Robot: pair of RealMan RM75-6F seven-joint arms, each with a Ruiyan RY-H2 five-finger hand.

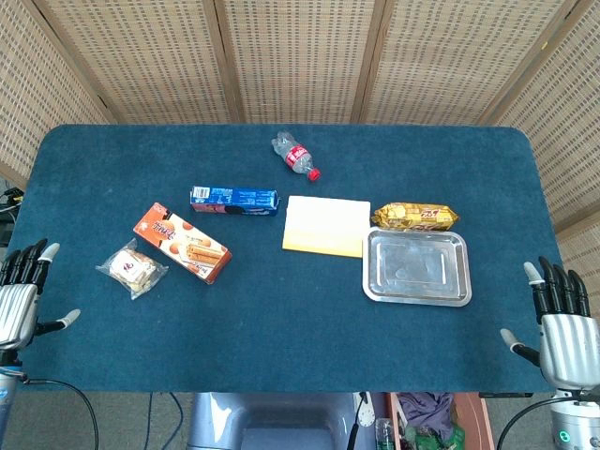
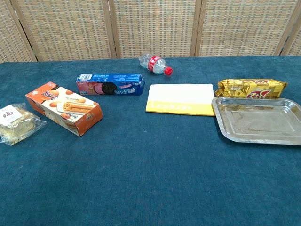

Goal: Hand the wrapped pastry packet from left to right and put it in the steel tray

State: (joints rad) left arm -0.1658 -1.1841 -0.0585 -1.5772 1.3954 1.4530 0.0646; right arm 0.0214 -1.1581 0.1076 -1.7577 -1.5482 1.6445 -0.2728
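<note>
- Left hand [image 1: 19, 295]: fingers spread apart and pointing up, thumb out to the side, holding nothing. It hangs just off the table's left near corner and touches no object.
- Right hand [image 1: 562, 323]: likewise spread, fingers up, thumb out, empty, off the right near corner. Neither hand shows in the chest view.
- Pastry [image 1: 132, 268] [image 2: 15, 123]: a pale lumpy piece in a clear crinkled wrapper with a small white label, lying flat on the left side of the table. It sits near the left hand, up and inward from it, and well apart from the right hand.
- Tray [image 1: 416, 292] [image 2: 257, 136]: shallow shiny steel rectangle with rounded corners and a raised rim, nothing in it, on the right side, near the right hand.
- Table [image 1: 281, 347] [image 2: 141, 188]: covered in dark blue fuzzy cloth.
- Orange box [image 1: 181, 243] [image 2: 63, 108] of biscuit sticks lies just beside the pastry.
- Blue cookie sleeve [image 1: 234, 200] [image 2: 110, 84], yellow-and-white pad [image 1: 325, 226] [image 2: 180, 99], a glossy gold packet [image 1: 415, 217] [image 2: 251, 87] just behind the tray, and a small red-capped plastic bottle [image 1: 295, 156] [image 2: 155, 64] on its side.
</note>
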